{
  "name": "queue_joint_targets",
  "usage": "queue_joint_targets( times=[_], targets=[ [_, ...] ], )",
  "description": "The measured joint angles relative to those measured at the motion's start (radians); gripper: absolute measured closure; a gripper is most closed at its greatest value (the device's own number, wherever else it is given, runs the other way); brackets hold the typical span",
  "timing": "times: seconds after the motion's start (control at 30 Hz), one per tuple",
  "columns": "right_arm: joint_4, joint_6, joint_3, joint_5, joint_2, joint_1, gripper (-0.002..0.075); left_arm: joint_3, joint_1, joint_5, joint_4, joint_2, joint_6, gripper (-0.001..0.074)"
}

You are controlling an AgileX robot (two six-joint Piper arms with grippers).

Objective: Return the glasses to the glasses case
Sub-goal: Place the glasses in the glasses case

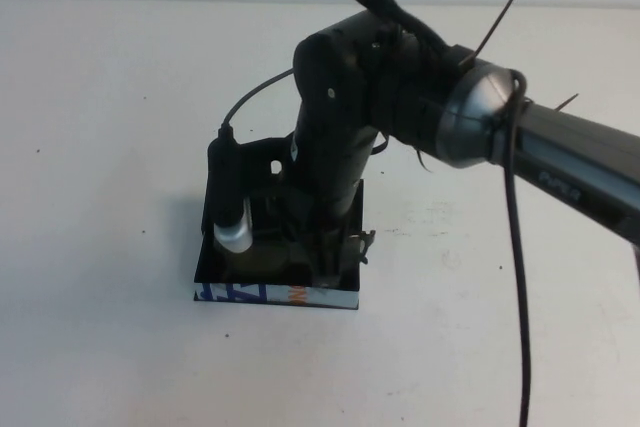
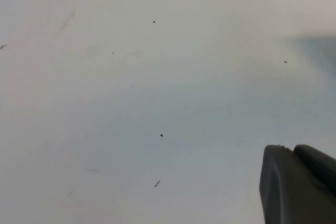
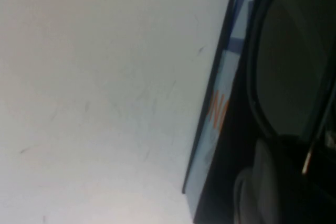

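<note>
While the glasses case (image 1: 277, 294) sits at about six o'clock from the table's (image 1: 100, 147) middle, its blue, white and orange front strip faces the near edge. Just behind that strip, the right gripper (image 1: 325, 252) reaches down into the case, its fingers pinched on the glasses (image 3: 294, 56), which lie inside. Toward four o'clock the right arm (image 1: 560, 162) stretches away. Elsewhere, the left gripper (image 2: 299, 187) hovers over bare tabletop; it is shut on nothing.

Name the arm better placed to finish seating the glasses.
Right: the right gripper is already down in the glasses case, at the glasses. The left gripper hangs over bare table.
</note>
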Motion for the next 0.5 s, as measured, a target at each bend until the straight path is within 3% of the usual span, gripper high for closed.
queue_joint_targets(
  times=[0.5],
  targets=[
    [-0.008,0.023,-0.15,0.001,0.16,0.002,0.0706,0.0,0.0,0.0,0.0,0.0,0.0,0.0738]
  ],
)
